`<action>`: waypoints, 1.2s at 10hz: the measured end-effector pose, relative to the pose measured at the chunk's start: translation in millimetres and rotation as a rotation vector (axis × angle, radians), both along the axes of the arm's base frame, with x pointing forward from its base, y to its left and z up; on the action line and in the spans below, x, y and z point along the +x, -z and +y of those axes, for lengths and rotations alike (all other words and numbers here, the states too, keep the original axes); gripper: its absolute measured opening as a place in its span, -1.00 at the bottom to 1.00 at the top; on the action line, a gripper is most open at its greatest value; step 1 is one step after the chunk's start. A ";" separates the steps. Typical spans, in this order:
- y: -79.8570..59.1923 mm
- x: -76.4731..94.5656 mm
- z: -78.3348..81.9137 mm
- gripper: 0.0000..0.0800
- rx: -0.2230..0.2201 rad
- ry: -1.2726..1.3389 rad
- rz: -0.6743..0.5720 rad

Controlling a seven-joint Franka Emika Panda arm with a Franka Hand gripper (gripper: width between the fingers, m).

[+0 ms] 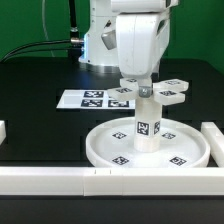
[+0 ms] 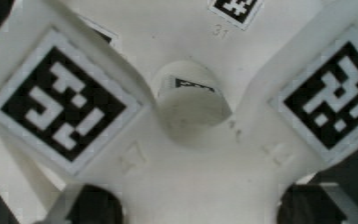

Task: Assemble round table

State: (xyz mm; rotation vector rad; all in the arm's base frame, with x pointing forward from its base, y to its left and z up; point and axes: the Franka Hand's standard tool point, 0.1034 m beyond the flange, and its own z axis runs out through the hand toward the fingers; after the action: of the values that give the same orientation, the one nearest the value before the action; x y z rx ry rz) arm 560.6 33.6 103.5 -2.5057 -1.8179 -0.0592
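Your arm (image 1: 135, 35) hangs straight down over the work area, wrist vertical, with the gripper (image 1: 138, 85) pointing at the table. Its fingers are at the level of the cross-shaped piece (image 1: 160, 92). The fingers are pinching it; in the wrist view only the dark fingertips (image 2: 87, 205) show at the frame edge, either side of the white part.

Directly beneath the gripper lies the round disc (image 1: 195, 148), flat on the black table (image 1: 40, 90), its raised rim enclosing a tagged floor. Inside that rim the post (image 1: 147, 128) stands upright at the centre, a tag on its side.

The cross-shaped piece sits at the post's top, just under the gripper, arms spread level with tags facing up. In the wrist view you see two tagged arms (image 2: 66, 88) flanking a rounded central hub (image 2: 190, 100).

Behind the gripper, the marker board (image 1: 85, 99) lies flat. A white rail (image 1: 60, 181) runs in front of the disc.
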 end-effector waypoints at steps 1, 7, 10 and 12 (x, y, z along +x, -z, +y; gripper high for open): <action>0.0 0.2 -1.1 0.08 0.000 -0.001 -0.001; 0.8 -1.7 -2.3 0.09 0.008 0.297 0.027; 0.8 -3.5 -2.1 0.09 0.041 0.705 0.079; 0.8 -0.7 2.0 0.09 0.046 0.833 0.057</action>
State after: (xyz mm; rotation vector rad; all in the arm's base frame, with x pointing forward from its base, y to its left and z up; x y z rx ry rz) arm 559.9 35.6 102.6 -2.9794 -0.6346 -0.0531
